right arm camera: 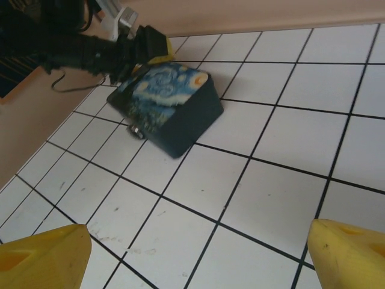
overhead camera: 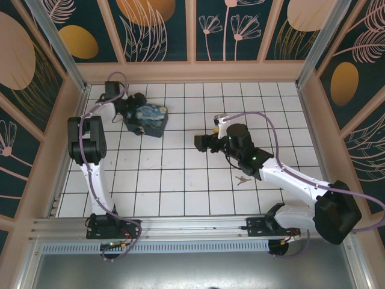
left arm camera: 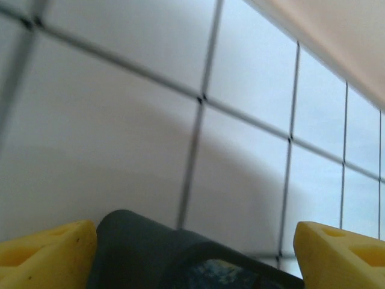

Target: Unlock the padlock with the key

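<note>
The tiled table (overhead camera: 180,174) is used as the working floor. The painted box (right arm camera: 165,105) is set near its far left corner. The box's back edge is straddled by the left gripper (left arm camera: 194,232), presumably so that the box is steadied. The jaws are spread wide around it, but whether they are pressed against it cannot be told. The right gripper (right arm camera: 200,232) is raised over the middle tiles and aimed at the box, spread wide with nothing held. The key (overhead camera: 242,180) is seen lying on a tile beside the right forearm, not yet picked up. The padlock (right arm camera: 135,130) is seen at the box's front lower edge, near the left corner
</note>
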`<state>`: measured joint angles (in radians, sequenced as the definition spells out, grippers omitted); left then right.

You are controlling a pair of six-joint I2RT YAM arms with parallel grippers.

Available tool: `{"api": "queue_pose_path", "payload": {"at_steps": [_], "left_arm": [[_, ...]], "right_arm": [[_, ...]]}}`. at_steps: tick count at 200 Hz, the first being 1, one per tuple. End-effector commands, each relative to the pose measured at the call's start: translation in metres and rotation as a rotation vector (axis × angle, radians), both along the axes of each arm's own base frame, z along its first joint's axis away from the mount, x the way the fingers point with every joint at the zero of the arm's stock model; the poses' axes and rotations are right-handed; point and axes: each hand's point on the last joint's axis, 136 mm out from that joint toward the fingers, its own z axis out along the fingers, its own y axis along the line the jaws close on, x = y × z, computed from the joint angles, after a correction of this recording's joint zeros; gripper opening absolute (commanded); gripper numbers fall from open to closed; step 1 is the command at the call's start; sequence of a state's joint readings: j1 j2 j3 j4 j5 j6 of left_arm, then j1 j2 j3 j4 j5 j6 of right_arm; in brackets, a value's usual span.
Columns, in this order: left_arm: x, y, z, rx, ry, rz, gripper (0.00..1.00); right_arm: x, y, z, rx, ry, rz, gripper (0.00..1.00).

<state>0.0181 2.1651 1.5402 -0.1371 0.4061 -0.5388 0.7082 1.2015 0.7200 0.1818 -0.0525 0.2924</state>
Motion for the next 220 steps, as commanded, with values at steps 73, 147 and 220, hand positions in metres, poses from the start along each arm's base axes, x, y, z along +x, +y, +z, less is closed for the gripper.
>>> {"api": "queue_pose_path", "payload": {"at_steps": [73, 147, 220], "left_arm": [[-0.110, -0.052, 0.054, 0.076, -0.016, -0.032, 0.90], [-0.197, -0.076, 0.026, 0.135, 0.048, -0.266, 0.90], [-0.205, -0.103, 0.086, -0.028, -0.060, -0.340, 0.89]], "right_arm": [[0.000, 0.037, -0.054, 0.216, 0.390, -0.011, 0.88], [0.006, 0.082, -0.073, 0.333, 0.494, 0.022, 0.88], [0.026, 0.095, -0.073, 0.364, 0.486, -0.005, 0.86]]}}
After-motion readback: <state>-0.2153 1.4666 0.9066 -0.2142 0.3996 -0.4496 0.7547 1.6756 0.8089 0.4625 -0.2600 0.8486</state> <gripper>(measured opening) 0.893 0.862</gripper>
